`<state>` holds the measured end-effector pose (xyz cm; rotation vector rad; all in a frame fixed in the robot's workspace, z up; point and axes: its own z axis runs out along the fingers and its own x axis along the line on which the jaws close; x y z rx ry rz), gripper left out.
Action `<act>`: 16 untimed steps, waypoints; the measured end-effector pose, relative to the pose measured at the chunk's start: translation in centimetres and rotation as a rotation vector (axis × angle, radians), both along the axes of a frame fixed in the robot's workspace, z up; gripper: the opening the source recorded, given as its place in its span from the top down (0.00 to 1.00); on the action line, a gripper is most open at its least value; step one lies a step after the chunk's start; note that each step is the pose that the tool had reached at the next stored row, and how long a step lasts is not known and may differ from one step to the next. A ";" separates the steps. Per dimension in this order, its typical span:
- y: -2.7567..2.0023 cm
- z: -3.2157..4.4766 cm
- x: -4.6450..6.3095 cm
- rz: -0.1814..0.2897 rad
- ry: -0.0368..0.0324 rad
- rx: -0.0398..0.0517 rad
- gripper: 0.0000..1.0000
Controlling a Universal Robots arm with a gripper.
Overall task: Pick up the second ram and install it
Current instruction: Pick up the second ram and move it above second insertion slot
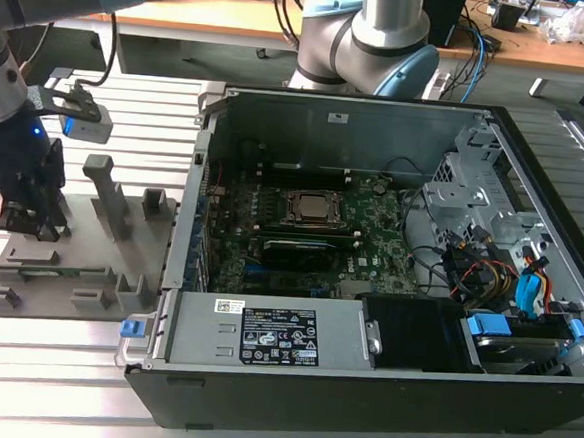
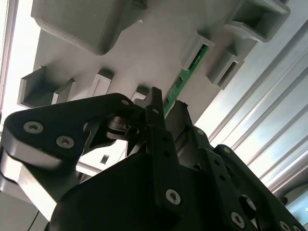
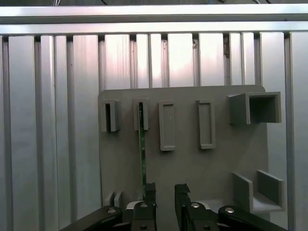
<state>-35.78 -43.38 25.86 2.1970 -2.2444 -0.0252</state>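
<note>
Grey holder (image 3: 192, 168); ram (image 3: 142, 149) partly behind claw (image 3: 165, 188)

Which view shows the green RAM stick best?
The first wrist view: the second ram stands edge-on in the grey holder, its length plain, beside the open pincer. The second wrist view shows a short green stretch. In the exterior view the pincer hangs over the holder; the stick is too small to tell.
</note>
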 end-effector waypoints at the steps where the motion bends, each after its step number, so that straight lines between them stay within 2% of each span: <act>1: 0.00 -0.08 0.0 0.000 0.0001 0.0000 0.70; 4: -0.02 -0.34 0.0 0.000 0.0000 0.0000 0.70; 11: -0.23 -1.75 0.0 0.000 0.0002 -0.0002 0.70; 13: -0.54 -2.14 0.0 0.000 0.0001 0.0000 0.70; 15: -1.28 -2.60 -0.1 0.003 0.0000 0.0000 0.70; 16: -1.45 -2.72 -0.2 0.004 0.0001 -0.0001 0.70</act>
